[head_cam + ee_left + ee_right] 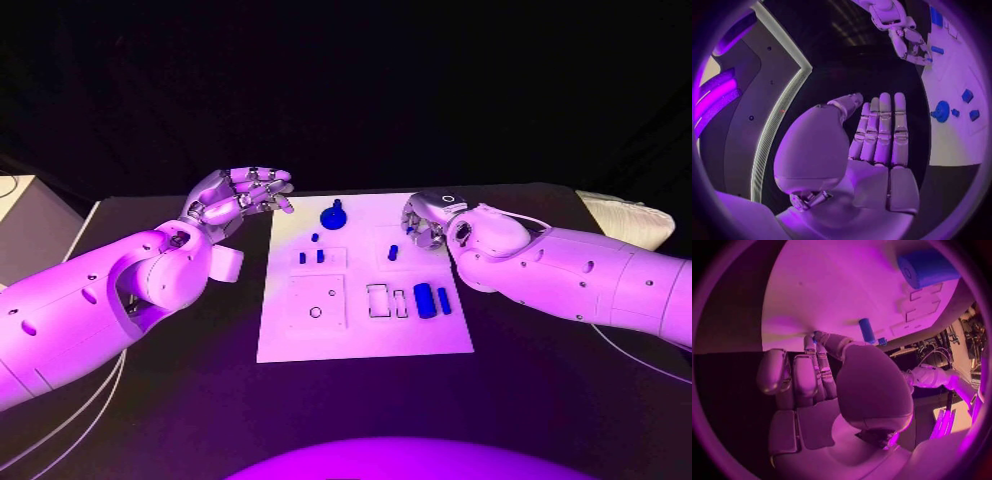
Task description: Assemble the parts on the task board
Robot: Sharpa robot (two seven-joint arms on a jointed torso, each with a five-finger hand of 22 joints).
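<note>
Violet light washes down from above, brightest on the task board (365, 330), while the surface (173, 400) and the room behind sink into near black. The wrist views bend hard at their rims, and the closest parts blur.

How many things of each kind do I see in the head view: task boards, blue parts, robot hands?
task board: 1
blue parts: 8 visible
hands: 2, the left hand and the right hand
Total: 11
</note>
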